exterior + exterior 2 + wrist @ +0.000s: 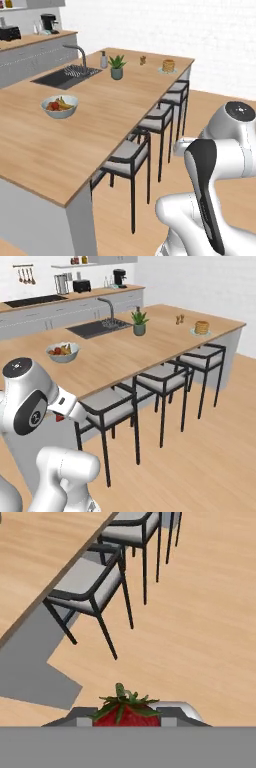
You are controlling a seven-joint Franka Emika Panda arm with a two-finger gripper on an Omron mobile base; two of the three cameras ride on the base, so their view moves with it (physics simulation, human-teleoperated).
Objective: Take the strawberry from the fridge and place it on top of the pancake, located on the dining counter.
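White arm folded low, hand (pixel 127 724) clamped on strawberry (pixel 126 712), held mid-air

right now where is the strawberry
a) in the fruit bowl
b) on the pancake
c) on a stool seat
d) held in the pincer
d, the strawberry sits clamped in the pincer over the wood floor beside the stools, while the pancake far down the dining counter has nothing on top.

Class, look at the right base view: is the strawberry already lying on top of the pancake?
No: the pancake on the dining counter carries no berry, while the strawberry sits between the gripper's fingers.
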